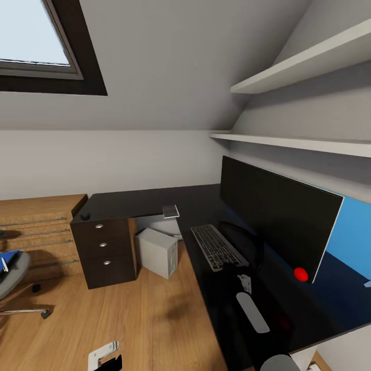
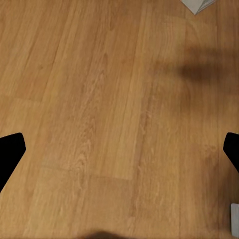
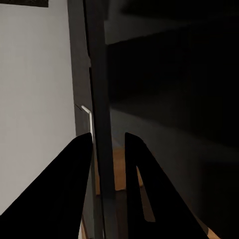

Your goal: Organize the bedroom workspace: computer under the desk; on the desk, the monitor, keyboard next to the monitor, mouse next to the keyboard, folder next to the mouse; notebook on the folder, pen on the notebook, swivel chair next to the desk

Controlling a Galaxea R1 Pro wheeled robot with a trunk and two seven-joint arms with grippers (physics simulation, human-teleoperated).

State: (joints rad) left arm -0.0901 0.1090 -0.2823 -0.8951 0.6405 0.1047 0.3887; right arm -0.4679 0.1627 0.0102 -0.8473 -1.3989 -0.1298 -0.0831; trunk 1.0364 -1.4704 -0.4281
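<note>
Quick tally: one monitor (image 1: 278, 221) standing on the black surface (image 1: 134, 198). One keyboard (image 1: 219, 247) lying just in front of it, one grey notebook (image 1: 170, 211) at the inner edge, and one small mouse (image 1: 85, 216) way out on the left end. One computer (image 1: 157, 252) on the floor (image 2: 99, 99) beneath. One swivel chair (image 1: 13, 278) off to the left, well apart, carrying one blue folder (image 1: 7, 256) and one pen (image 1: 4, 265).

Left claw (image 2: 119, 149) spread wide over bare floor. Right claw (image 3: 107, 135) straddling a thin dark panel (image 3: 102, 99); can't tell if pinched or loose.
</note>
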